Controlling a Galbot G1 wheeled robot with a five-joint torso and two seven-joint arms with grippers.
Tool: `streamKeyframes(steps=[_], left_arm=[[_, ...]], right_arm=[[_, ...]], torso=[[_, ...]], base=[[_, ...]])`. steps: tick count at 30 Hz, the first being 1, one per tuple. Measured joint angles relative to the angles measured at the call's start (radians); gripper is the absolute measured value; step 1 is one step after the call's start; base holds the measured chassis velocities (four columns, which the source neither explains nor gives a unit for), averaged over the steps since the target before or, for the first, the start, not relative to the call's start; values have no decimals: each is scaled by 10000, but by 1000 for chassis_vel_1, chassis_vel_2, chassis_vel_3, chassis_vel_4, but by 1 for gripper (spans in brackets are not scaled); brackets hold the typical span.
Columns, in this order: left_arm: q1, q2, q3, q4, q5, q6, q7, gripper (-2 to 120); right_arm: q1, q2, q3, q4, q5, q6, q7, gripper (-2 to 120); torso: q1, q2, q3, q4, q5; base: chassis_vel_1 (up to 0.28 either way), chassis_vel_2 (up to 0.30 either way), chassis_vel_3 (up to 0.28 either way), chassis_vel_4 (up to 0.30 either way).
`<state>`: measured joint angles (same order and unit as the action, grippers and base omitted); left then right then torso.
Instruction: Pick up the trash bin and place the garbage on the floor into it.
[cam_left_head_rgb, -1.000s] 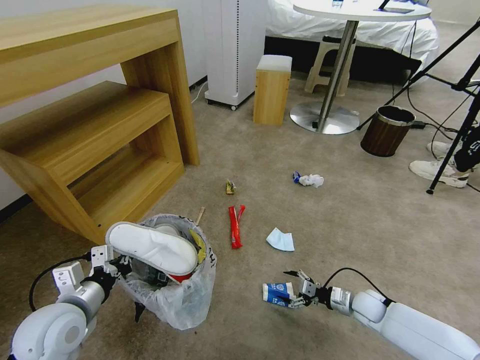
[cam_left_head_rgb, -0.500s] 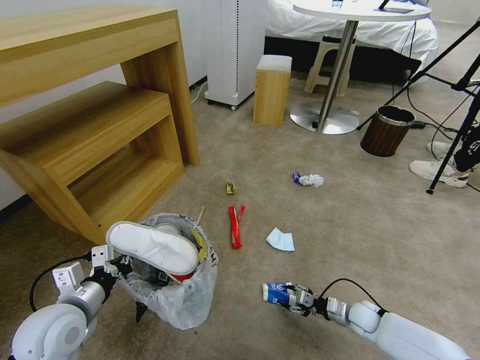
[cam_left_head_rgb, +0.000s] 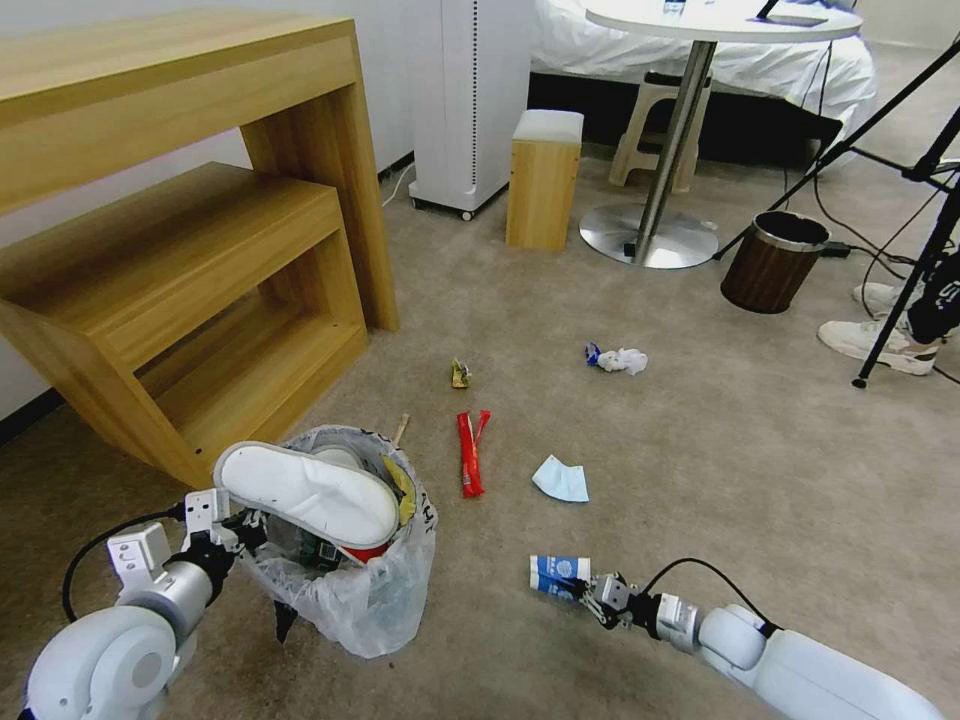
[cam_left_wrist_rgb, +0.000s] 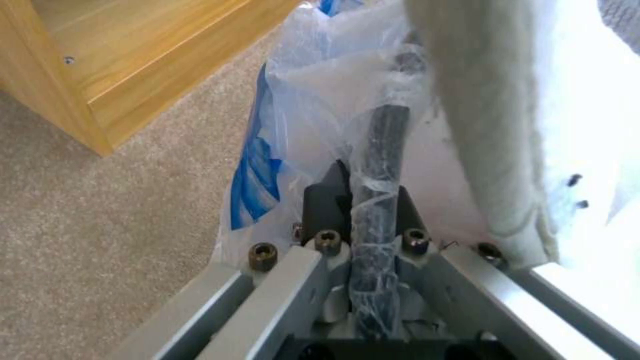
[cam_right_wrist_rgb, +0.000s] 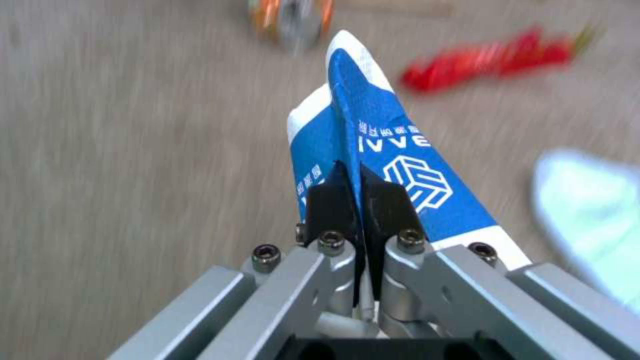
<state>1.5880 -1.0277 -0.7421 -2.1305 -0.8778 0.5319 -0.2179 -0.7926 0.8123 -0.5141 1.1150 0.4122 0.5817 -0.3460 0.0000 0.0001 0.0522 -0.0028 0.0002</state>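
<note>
1. So, my left gripper (cam_left_head_rgb: 232, 532) is clenched on the rim of the trash bin (cam_left_head_rgb: 345, 590), pinching the dark edge and its plastic liner together; the left wrist view shows the rim (cam_left_wrist_rgb: 380, 165) running straight between my pads

2. The bin sits low at my left side, just in front of the wooden shelf unit (cam_left_head_rgb: 190, 260); I cannot tell whether its base touches the floor (cam_left_head_rgb: 700, 450)

3. A white slipper (cam_left_head_rgb: 305, 490) already lies across the bin's mouth, with something red and yellow tucked beneath it, so part of the job looks done

4. My right gripper (cam_left_head_rgb: 590, 592) is low over the carpet and closed on the blue-white carton (cam_left_head_rgb: 558, 575); in the right wrist view the black pads (cam_right_wrist_rgb: 333, 200) squeeze the carton's folded edge (cam_right_wrist_rgb: 393, 165)

5. I judge the carton to be grasped but not yet carried over to the bin

6. Left on the floor: the red wrapper (cam_left_head_rgb: 470, 452), a pale blue tissue-like piece (cam_left_head_rgb: 560, 478), a small orange-yellow packet (cam_left_head_rgb: 460, 373), a crumpled white wad (cam_left_head_rgb: 620, 359) and a wooden stick (cam_left_head_rgb: 400, 430) just beside the bin

7. By my reckoning, several more trips remain
</note>
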Motion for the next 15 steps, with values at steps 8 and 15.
streamKeyframes(steps=[8,15], left_arm=[[47,-13,-6,14,38,-10,1,1],[149,25,-70,-161,38,-1,-12,1]], right_arm=[[330,-504,899,2382,970,479,-637,0],[1570,-673,829,4884,2696,135,-953,0]], torso=[[0,0,0,0,-2],[0,0,0,2,-3]], base=[[0,0,0,0],[0,0,0,0]])
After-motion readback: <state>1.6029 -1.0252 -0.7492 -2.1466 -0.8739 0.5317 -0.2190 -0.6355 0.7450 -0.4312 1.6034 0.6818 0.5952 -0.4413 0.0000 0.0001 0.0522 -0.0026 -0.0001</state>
